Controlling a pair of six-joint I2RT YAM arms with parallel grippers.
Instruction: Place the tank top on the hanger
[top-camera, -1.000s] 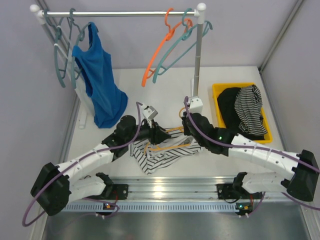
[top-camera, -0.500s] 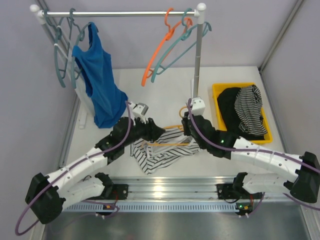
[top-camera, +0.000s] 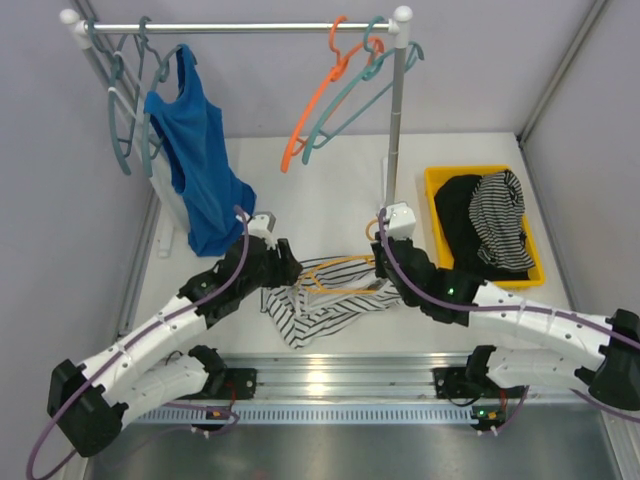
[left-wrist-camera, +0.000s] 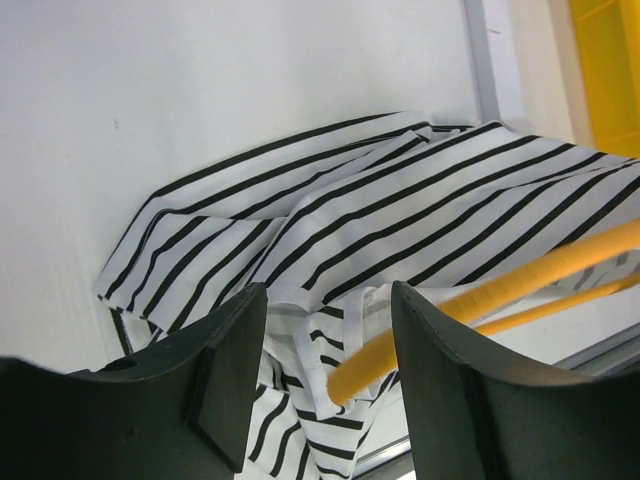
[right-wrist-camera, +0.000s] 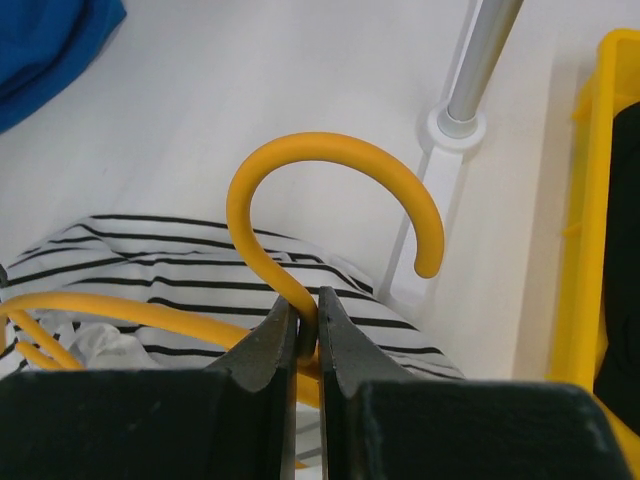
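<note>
**Left gripper lets go of the striped top**

The left gripper (left-wrist-camera: 328, 330) had opened and drawn back leftward, empty. The right gripper (right-wrist-camera: 308, 330) stayed clamped on the hanger (right-wrist-camera: 330, 160) below its hook. The tank top (left-wrist-camera: 400, 210) lay crumpled on the table (top-camera: 330, 180) between the arms, seemingly only partly threaded.

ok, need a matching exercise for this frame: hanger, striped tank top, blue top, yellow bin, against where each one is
Things:
1. hanger
2. tank top
3. blue top
4. yellow bin

Places:
A. hanging from the rail
B. crumpled on the table
C. hook pinched in the right pincer
D. at the table's right side, dark clothes inside

Pairs: 1-C, 2-B, 3-A, 4-D
</note>
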